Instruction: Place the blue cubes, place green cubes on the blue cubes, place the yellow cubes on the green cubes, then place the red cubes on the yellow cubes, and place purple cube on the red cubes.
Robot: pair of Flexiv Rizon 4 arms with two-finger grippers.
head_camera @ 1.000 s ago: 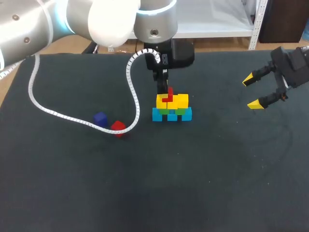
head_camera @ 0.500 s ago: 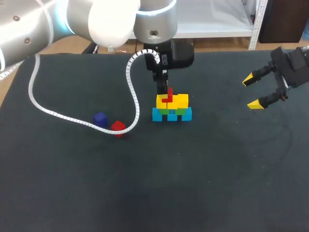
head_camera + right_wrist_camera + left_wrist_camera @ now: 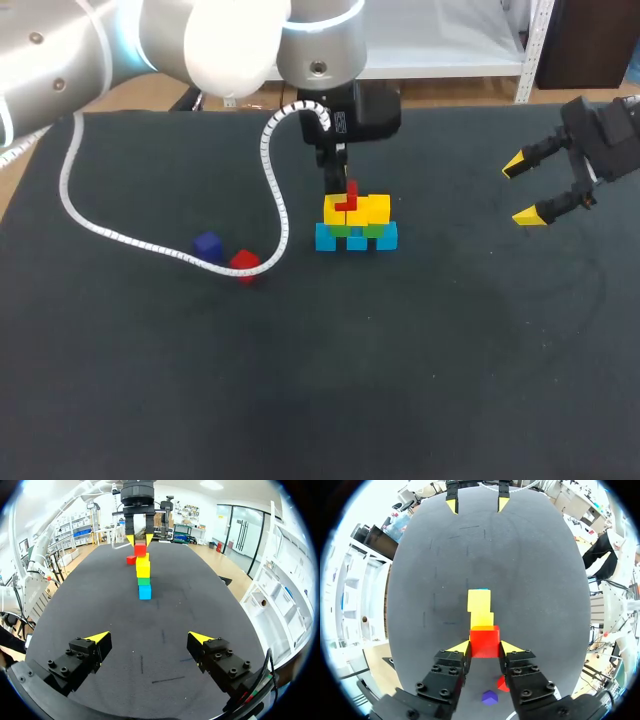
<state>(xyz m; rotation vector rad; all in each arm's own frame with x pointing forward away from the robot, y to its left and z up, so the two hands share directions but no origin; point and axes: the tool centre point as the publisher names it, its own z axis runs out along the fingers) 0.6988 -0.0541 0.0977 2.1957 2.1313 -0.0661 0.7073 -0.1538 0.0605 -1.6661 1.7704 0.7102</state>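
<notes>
Left gripper (image 3: 485, 649) is pinching a red cube (image 3: 484, 639) atop the yellow cubes (image 3: 364, 208), mid-table.
The cube is looking light, rigid and smooth-faced, so flat opposite sides are suiting the grip. The right gripper (image 3: 528, 190) is hanging spread wide at the right, and a spare red cube (image 3: 244, 263) and the purple cube (image 3: 207, 244) are lying left.

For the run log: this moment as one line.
left gripper: shut on red cube atop yellow cubes | right gripper: open | purple cube, spare red cube: on table
</notes>
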